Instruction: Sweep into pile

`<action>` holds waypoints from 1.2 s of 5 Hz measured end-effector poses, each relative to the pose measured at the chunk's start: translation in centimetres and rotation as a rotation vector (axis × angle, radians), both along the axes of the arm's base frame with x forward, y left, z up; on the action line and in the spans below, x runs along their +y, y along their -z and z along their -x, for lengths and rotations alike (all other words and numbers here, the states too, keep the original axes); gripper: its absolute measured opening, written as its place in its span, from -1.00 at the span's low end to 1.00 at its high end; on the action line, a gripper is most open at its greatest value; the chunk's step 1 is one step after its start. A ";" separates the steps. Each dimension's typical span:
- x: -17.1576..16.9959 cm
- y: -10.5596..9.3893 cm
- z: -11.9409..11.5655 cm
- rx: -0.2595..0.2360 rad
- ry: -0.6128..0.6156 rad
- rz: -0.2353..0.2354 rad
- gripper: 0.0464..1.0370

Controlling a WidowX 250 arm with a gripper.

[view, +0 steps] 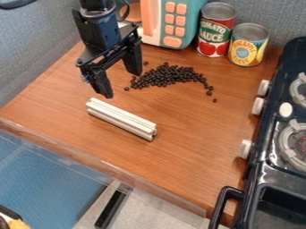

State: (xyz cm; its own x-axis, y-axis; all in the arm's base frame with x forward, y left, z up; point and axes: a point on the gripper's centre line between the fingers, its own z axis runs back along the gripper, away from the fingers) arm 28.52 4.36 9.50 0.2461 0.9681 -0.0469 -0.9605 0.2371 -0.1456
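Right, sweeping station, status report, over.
Gripper empty, jaws apart. Dark beans bunched, some strays. White bar unheld on counter. Cans behind beans, probably clear.

Brown flat wood-grain counter (197, 129): smooth, slight sheen. Long cream grooved bar (122, 118): smooth, metal or plastic unclear. Small round black beans (168, 76): semi-matt. Red-labelled cylindrical can (216, 30), one o'clock: metal. Black boxy stove (269, 176), three o'clock: glossy.

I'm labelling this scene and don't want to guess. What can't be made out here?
All in the camera view:
- Black beans: exact count; tiny, heaped over each other.
- White bar: underside, hidden by its own body.
- Stove: far side, cut off by the right edge.
- Teal toy: top, cut off by the top edge.
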 end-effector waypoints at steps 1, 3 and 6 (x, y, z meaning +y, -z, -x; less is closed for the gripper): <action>0.0 1.0 0.2 0.029 -0.002 0.005 0.93; 1.0 1.9 0.0 0.004 0.011 -0.070 0.93; 1.9 4.1 0.3 -0.003 0.024 -0.150 0.93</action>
State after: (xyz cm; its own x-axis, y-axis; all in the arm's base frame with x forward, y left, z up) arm 28.20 6.22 5.42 0.2688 0.9581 0.0987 -0.9540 0.2790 -0.1098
